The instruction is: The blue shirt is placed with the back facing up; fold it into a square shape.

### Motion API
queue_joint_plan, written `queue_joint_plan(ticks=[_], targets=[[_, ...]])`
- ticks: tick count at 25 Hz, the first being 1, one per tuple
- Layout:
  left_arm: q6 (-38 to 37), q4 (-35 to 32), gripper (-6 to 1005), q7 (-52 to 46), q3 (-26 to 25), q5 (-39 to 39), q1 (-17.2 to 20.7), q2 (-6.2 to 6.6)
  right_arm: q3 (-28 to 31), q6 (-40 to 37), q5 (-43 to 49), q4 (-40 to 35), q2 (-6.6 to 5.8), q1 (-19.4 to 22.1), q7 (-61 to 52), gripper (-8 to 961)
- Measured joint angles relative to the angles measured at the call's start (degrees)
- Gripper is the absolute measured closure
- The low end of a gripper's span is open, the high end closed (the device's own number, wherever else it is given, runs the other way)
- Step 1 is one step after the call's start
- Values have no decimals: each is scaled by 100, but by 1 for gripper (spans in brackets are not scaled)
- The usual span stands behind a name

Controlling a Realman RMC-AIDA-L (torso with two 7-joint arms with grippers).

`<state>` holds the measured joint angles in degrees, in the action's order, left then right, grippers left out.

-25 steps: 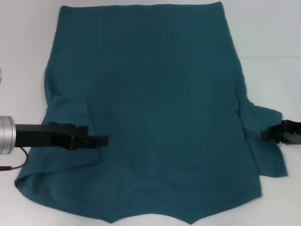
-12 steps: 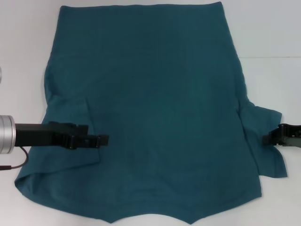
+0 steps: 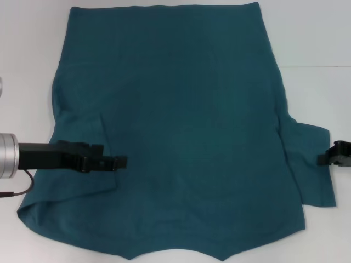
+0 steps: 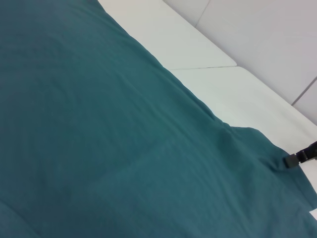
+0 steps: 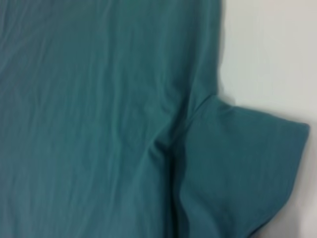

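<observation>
right gripper now closed on the blue shirt sleeve, out toward its edge

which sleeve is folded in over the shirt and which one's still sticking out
The robot's-left sleeve lies folded over the blue shirt, under the left gripper. The right-side sleeve still sticks out onto the table, beside the right gripper.

The blue shirt fills most of the left wrist view, lying flat with soft wrinkles on a white table. One short sleeve spreads out past the body's edge. The dark tip of the right gripper (the other arm's) sits at that sleeve's far hem, seemingly touching the cloth.
</observation>
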<state>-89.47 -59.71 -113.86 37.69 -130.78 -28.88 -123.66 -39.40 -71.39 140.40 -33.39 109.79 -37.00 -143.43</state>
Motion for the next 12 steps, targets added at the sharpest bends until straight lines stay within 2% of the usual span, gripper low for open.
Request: queue_joint_plan(ticks=[4,12], targets=[[-1,-12,80,-26,-80,0,11,12,173,25,-28,-174,-92,98,141,951],[0,-24,81,-40,-264,11,26,15,449,67,-31,-436,-118,174,429,951]])
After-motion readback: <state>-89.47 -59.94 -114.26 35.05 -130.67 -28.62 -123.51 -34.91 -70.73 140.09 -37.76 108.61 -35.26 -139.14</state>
